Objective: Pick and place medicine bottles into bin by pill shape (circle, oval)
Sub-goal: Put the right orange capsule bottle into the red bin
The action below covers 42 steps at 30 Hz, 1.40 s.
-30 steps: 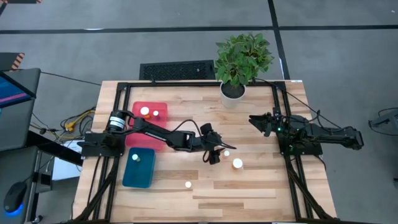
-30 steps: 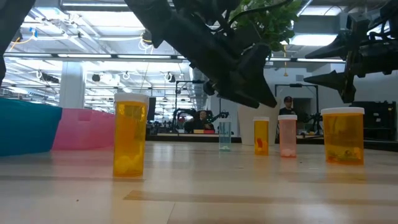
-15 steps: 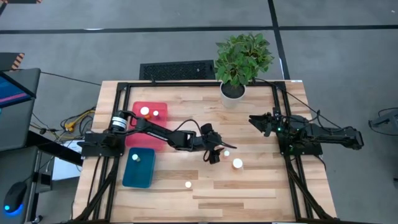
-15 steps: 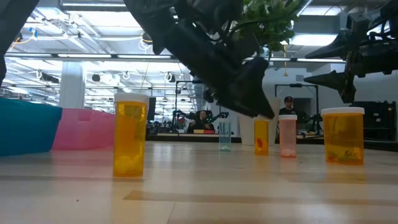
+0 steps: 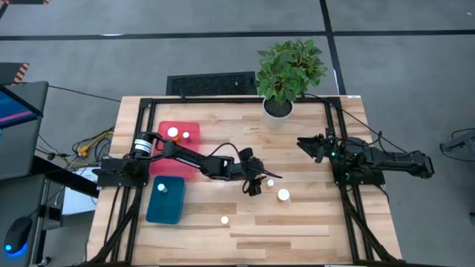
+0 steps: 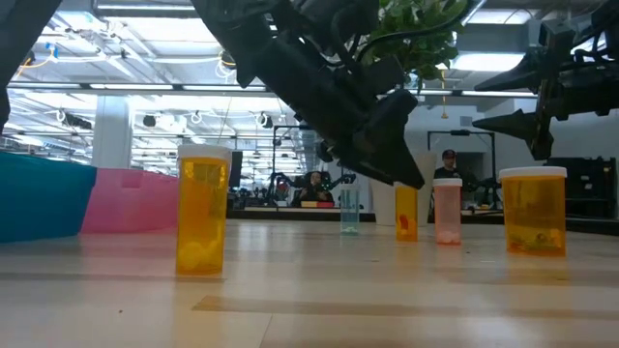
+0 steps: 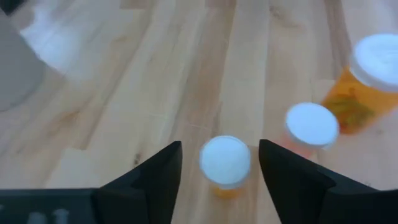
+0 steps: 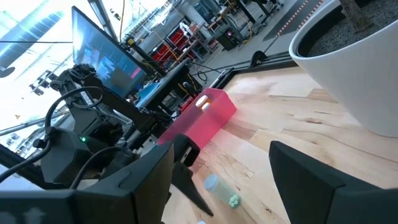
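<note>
My left gripper (image 5: 254,185) hangs open over the table's middle, also seen in the low view (image 6: 397,169). In the left wrist view its fingers (image 7: 158,177) stand on either side of a small white-capped orange bottle (image 7: 225,163), above it and apart from it. A pinkish bottle (image 7: 311,124) and a larger amber bottle (image 7: 372,68) stand just beyond. From above, bottles show beside the gripper (image 5: 271,182) (image 5: 283,194), and another stands alone nearer the front (image 5: 224,219). My right gripper (image 5: 303,142) waits open at the table's right.
A pink bin (image 5: 178,152) with two bottles and a blue bin (image 5: 167,209) with one bottle stand at the table's left. A potted plant (image 5: 278,111) stands at the far edge. A black frame (image 5: 338,133) runs along the table's edges.
My left gripper has come down a little toward the small bottles in the table's middle and is closing. The bottles have not moved.
</note>
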Motion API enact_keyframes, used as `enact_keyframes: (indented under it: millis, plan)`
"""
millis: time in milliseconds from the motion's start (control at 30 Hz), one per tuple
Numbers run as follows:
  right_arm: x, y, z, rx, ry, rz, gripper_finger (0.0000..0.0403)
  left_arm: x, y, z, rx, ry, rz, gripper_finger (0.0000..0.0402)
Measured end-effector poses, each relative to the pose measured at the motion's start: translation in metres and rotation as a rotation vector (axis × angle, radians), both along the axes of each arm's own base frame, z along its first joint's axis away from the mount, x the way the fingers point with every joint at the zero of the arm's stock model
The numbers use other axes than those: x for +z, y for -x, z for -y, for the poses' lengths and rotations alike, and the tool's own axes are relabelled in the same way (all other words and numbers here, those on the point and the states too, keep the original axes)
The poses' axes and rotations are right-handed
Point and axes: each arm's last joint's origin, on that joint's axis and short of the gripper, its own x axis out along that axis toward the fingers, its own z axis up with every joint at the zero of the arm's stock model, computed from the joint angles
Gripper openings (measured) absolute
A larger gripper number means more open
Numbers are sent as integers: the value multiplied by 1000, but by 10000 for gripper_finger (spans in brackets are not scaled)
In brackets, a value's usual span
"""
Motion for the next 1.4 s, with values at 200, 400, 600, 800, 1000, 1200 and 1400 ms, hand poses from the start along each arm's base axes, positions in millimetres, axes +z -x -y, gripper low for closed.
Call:
enact_keyframes:
  millis: [200,400,600,800,1000,1200,1400]
  plan:
    - [0,0,0,0,0,0,276,-1,1,0,-32,24,-19,160]
    - [0,0,0,0,0,0,276,-2,1,-2,-27,24,-27,130]
    - [0,0,0,1,-1,0,276,-2,1,-2,-27,24,-27,109]
    - [0,0,0,1,-1,0,276,1,2,-2,-10,47,-14,108]
    - [0,0,0,1,-1,0,276,30,9,-5,34,62,25,108]
    - [0,0,0,1,-1,-1,276,92,28,-11,133,62,166,108]
    - [0,0,0,1,-1,-1,276,158,84,-17,277,15,157,108]
